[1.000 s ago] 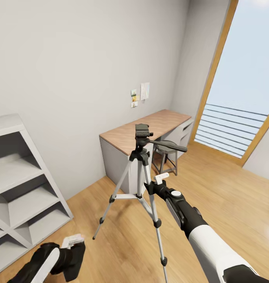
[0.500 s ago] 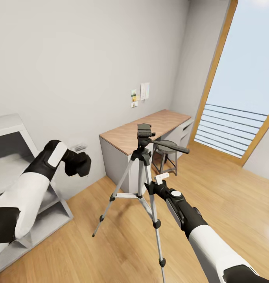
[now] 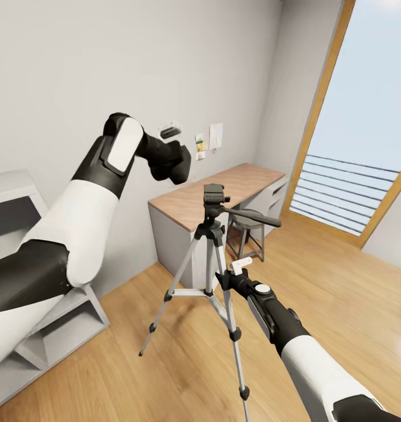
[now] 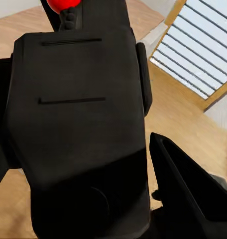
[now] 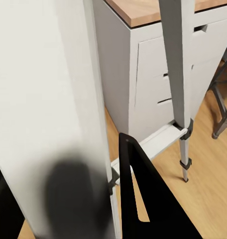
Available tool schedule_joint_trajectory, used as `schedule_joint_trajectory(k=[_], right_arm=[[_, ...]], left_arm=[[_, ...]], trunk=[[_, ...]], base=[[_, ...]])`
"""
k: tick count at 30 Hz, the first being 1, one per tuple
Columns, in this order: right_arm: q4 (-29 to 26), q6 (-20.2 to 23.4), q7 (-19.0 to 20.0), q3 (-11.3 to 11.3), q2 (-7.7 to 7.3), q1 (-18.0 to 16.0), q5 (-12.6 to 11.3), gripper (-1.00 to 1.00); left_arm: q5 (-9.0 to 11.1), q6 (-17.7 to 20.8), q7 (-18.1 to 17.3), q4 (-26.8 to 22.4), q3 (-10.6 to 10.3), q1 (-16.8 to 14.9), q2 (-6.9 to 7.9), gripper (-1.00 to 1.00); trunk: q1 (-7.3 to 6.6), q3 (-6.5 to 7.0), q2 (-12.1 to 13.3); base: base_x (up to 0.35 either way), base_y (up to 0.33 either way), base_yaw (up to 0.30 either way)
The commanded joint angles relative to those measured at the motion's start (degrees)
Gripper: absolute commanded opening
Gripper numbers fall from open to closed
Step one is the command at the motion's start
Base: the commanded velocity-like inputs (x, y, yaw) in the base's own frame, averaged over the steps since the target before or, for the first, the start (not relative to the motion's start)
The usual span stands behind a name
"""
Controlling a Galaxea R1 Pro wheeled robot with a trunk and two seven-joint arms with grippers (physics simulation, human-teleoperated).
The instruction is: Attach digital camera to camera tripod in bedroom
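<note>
Black digital camera [image 4: 78, 114] clamped in left end effector [image 3: 172, 153]; right end effector [image 3: 227, 276] (half hidden) gripping camera tripod [image 3: 209, 275] leg.

Bright daylight from the window [image 3: 364, 117]; close wrist views blurred.

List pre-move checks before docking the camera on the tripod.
1. Digital camera held in left tool: ok.
2. Right tool clamped on a leg of the camera tripod: ok.
3. Tripod upright: ok.
4. Tripod head bare: ok.
5. Camera lined up over the head: not ok, it hangs higher and off to the left, apart from it.
6. Camera's underside facing down: cannot tell.
</note>
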Motion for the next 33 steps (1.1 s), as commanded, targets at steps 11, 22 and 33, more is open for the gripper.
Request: schedule_joint_trajectory(k=[11,22,33], right_arm=[[-0.12,0.32,0.24,0.0,0.01,-0.04,0.1,-1.0],[-0.16,0.32,0.28,0.0,0.02,-0.04,0.1,-1.0],[-0.16,0.32,0.28,-0.03,0.02,-0.04,0.14,-1.0]], left_arm=[[0.43,-0.63,-0.02,0.25,-0.43,-2.48,-0.45,-1.0],[-0.29,-5.49,-11.17,5.86,-15.23,-2.52,1.06,-1.0],[-0.97,-34.85,-34.95,12.42,-39.32,-2.52,5.68,-1.0]], trunk=[[0.03,-0.13,-0.12],[0.03,-0.13,-0.12],[0.03,-0.13,-0.12]], base=[[0.0,0.0,0.0],[0.0,0.0,0.0],[0.0,0.0,0.0]])
